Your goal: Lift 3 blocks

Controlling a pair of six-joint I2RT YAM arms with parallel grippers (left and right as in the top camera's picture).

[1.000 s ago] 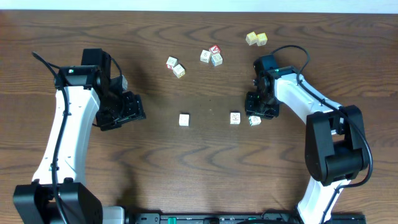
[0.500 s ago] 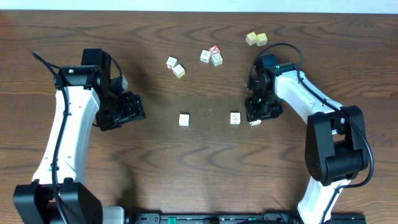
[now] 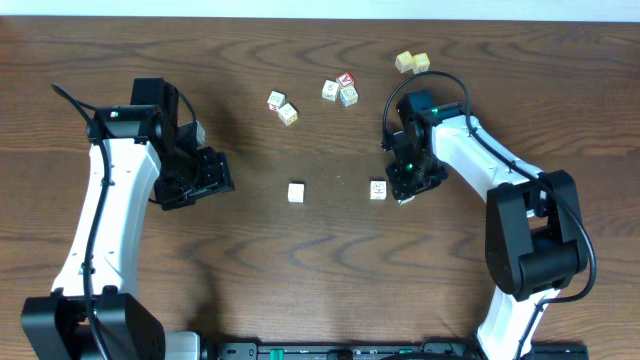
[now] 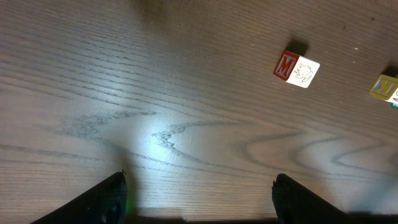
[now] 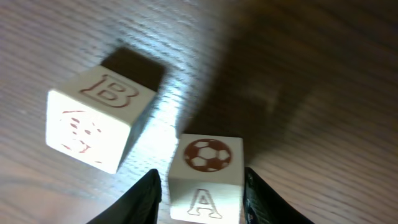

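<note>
From above, the left gripper (image 3: 207, 176) hangs over bare table (image 3: 330, 280) at the left, its jaws spread wide and holding nothing. The lone block (image 3: 296, 192) lies near the middle, well apart from both grippers. Block B (image 3: 378, 189) lies to its right, and the right gripper (image 3: 404, 190) is down at the table just beside B, on the side away from the lone block.

The left wrist view shows both fingertips far apart at the bottom edge with only wood grain between them. An M block (image 4: 297, 67) and a yellow block (image 4: 385, 87) lie far ahead at the upper right.

In the right wrist view, block A (image 5: 206, 177), with a football on one side, sits on the table between the two fingers (image 5: 142, 200), which stand close against its two sides. Whether they are pressing on it cannot be told. Block B lies just beside A, outside the jaws, with a narrow gap between them.
</note>
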